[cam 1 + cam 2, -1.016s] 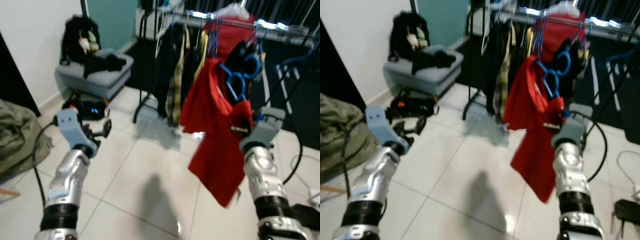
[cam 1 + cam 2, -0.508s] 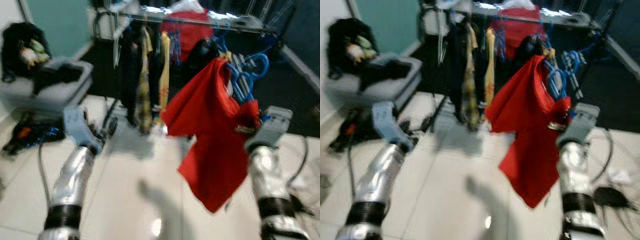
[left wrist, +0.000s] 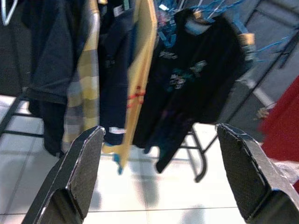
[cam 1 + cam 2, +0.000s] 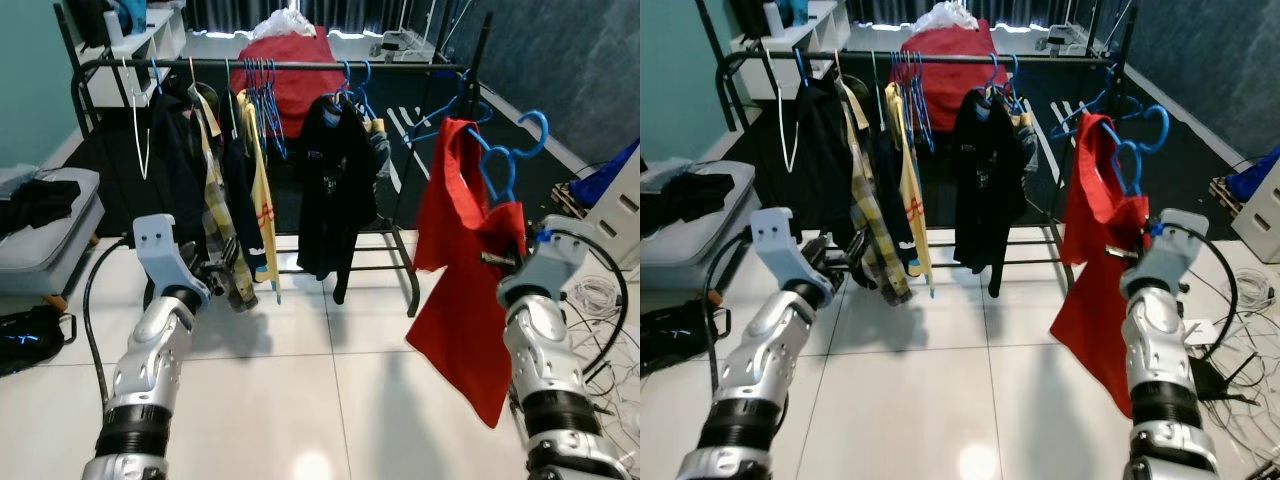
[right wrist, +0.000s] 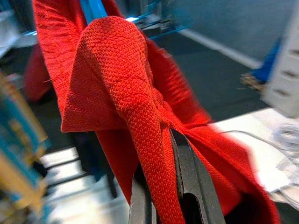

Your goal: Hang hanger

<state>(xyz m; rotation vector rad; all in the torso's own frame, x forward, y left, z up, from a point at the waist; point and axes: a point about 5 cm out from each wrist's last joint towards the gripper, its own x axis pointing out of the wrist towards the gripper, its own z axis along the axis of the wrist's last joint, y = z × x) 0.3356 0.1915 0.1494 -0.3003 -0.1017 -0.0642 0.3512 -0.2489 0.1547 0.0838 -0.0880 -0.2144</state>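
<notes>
A: Carrying step: right claw (image 4: 500,262) clenched on the red shirt (image 4: 462,290) draped over the blue hanger (image 4: 502,165), right of the rail (image 4: 270,66).
B: Left claw (image 3: 159,172) released. Next, lift the hook onto the rail.

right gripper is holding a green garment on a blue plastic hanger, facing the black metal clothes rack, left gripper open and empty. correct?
Not quite: the garment is red, not green. The right wrist view shows the right gripper shut on the red knit garment, and the left eye view shows it draped on the blue plastic hanger. The rest holds: the black metal clothes rack is ahead, and the left gripper is open and empty.
</notes>
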